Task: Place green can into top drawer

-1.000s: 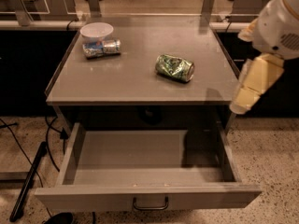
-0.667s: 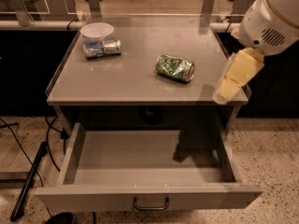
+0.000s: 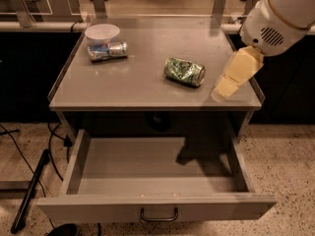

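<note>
The green can lies on its side, dented, on the grey cabinet top, right of centre. The top drawer below is pulled fully out and holds nothing; its dark handle is at the centre of the front panel. My gripper, cream-coloured under a white arm housing, hangs over the right edge of the cabinet top. It is a short way to the right of the green can and does not touch it. It holds nothing that I can see.
A white bowl and a blue-and-silver can lying on its side sit at the back left of the top. Dark cables lie on the speckled floor to the left. A rail and posts run behind.
My gripper has moved left and further in, from beside the cabinet's right edge to over its top, closer to the green can. The can and the drawer have not moved.
</note>
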`<state>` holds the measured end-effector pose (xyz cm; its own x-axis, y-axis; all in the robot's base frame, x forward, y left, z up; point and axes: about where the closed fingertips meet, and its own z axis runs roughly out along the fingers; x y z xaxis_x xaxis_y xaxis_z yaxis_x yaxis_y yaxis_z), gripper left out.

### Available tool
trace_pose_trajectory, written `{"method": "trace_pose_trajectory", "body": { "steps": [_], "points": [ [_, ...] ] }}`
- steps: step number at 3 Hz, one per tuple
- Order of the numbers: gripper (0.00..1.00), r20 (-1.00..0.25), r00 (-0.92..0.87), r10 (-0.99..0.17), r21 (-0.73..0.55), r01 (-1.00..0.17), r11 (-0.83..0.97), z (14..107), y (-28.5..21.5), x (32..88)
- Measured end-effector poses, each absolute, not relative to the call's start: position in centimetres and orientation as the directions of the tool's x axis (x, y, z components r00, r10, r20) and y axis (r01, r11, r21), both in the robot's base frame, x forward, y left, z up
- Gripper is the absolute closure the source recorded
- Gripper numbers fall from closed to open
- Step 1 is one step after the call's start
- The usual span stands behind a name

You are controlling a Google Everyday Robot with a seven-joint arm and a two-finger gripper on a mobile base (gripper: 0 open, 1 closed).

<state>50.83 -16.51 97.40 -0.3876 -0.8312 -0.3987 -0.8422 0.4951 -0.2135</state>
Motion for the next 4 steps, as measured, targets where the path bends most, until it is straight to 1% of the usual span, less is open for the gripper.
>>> {"method": "trace_pose_trajectory", "body": {
  "steps": [1,3,4],
  "points": [
    [0.00,-0.410,-0.408,-0.815,-0.240,-0.814,0.528,96.5,-16.2,52.2],
    [0.00,-0.465,-0.377,-0.801,-0.281,-0.795,0.537,93.9,-13.0,57.3],
    [0.00,-0.486,-0.372,-0.791,-0.277,-0.793,0.543,92.8,-11.7,59.5]
  ]
}}
